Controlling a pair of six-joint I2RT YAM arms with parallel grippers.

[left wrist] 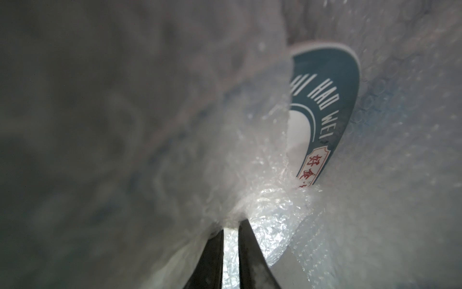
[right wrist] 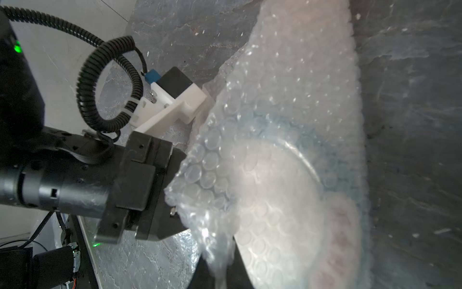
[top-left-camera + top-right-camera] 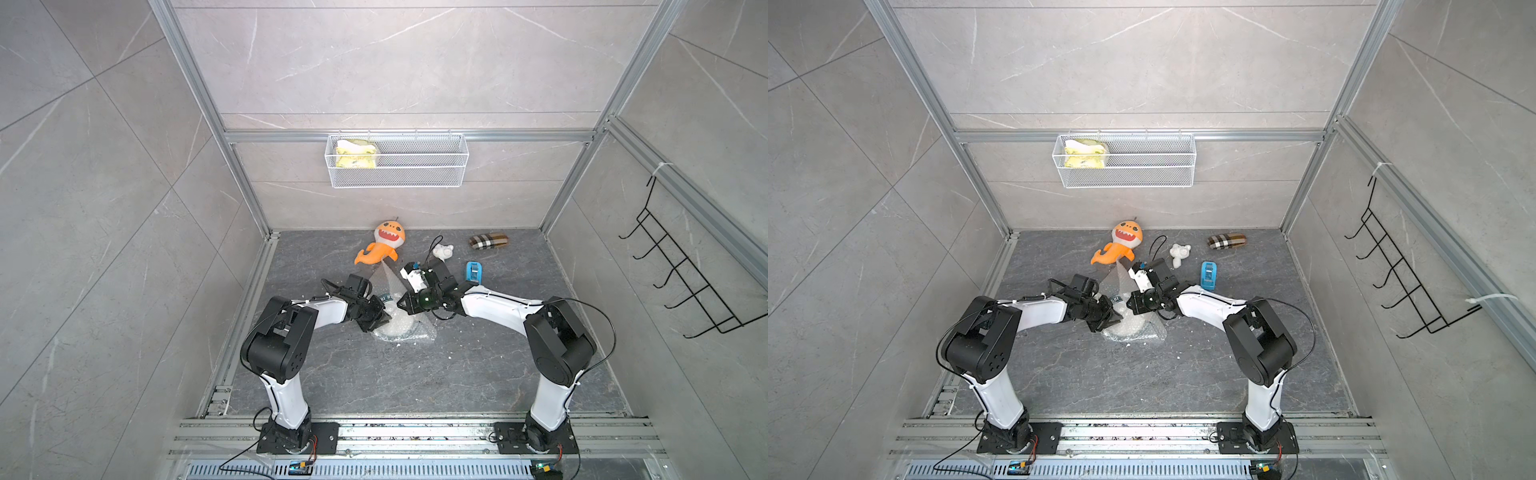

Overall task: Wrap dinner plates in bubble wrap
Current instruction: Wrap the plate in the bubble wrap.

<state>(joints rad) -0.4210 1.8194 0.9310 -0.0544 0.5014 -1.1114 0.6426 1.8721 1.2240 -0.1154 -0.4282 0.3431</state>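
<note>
Basket (image 3: 424, 166) — sponge (image 3: 357, 154); bubble wrap (image 3: 401, 329) — plate (image 1: 325, 100).

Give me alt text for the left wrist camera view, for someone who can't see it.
The left gripper pinches a bunched fold of bubble wrap between its dark fingers. Beyond, the plate peeks out of the wrap, showing a dark teal rim with white lettering and part of its white centre.

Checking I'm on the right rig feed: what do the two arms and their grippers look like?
The left arm and right arm match: white link shells, black joints and base plates, black cables zip-tied alongside. The left gripper and right gripper are black with tapered fingers; the left wrist carries a white camera bracket and coiled black cable.
</note>
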